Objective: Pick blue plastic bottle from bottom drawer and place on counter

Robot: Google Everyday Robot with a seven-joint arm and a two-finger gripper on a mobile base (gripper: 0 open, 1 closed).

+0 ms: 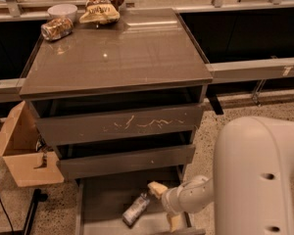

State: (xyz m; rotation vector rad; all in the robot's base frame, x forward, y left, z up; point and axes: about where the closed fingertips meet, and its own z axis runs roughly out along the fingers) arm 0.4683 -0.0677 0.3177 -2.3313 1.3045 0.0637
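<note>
low in the bottom drawer (104, 200), jaws gape wide beside the blue plastic bottle (136, 209).

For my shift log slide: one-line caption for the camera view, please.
Open two-finger gripper low in the pulled-out grey-brown bottom drawer, beside the small pale plastic bottle lying on its floor.

My one camera looks down on the bench (117, 58) from its front, close in, with the tool (166, 205) low at the bottom drawer (100, 199).
</note>
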